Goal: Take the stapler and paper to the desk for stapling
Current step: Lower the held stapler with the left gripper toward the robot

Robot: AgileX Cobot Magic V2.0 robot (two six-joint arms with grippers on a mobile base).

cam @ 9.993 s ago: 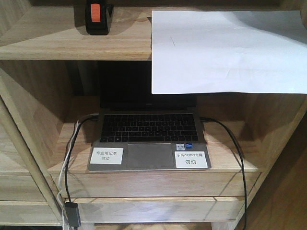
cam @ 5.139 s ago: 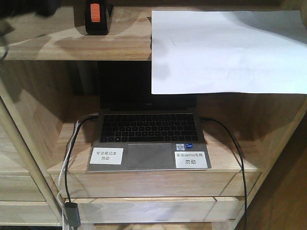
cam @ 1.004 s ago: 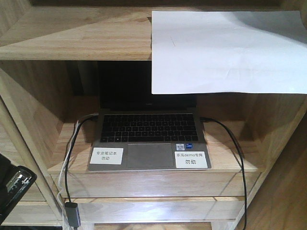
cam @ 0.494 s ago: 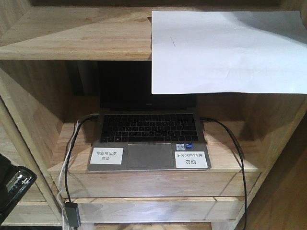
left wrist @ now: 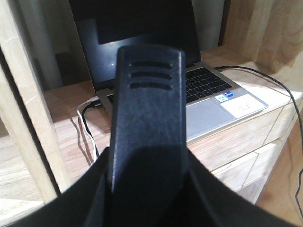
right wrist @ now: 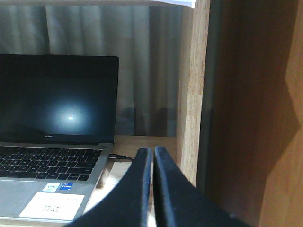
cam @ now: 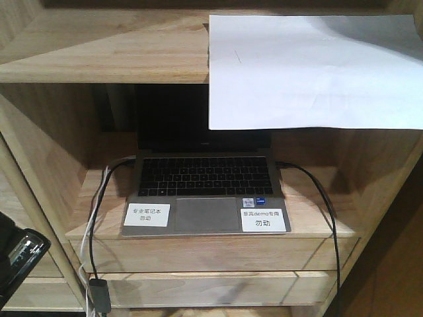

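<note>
The paper [cam: 310, 69] sits on the top shelf [cam: 99, 59], front edge hanging over the laptop [cam: 205, 178]. It looks light and floppy, so I'd pinch that overhang. The left wrist view shows the left pincer [left wrist: 149, 189] clamped on the stiff stapler [left wrist: 147, 118], which is just a corner sliver from the front; the right pincer [right wrist: 152, 153] is pressed together, empty.

- An office or demo room is indicated.
- A light wooden shelving unit [cam: 99, 56] is seen holding an open grey laptop with black keys [cam: 206, 191].
- Two small white printed labels [cam: 147, 214] are stuck on its palm rest, and black cables [cam: 328, 218] are plugged in.
- A plain white paper sheet [cam: 310, 66] is laid on the upper shelf.
- Behind the laptop, grey curtains [right wrist: 142, 61] are seen.
</note>
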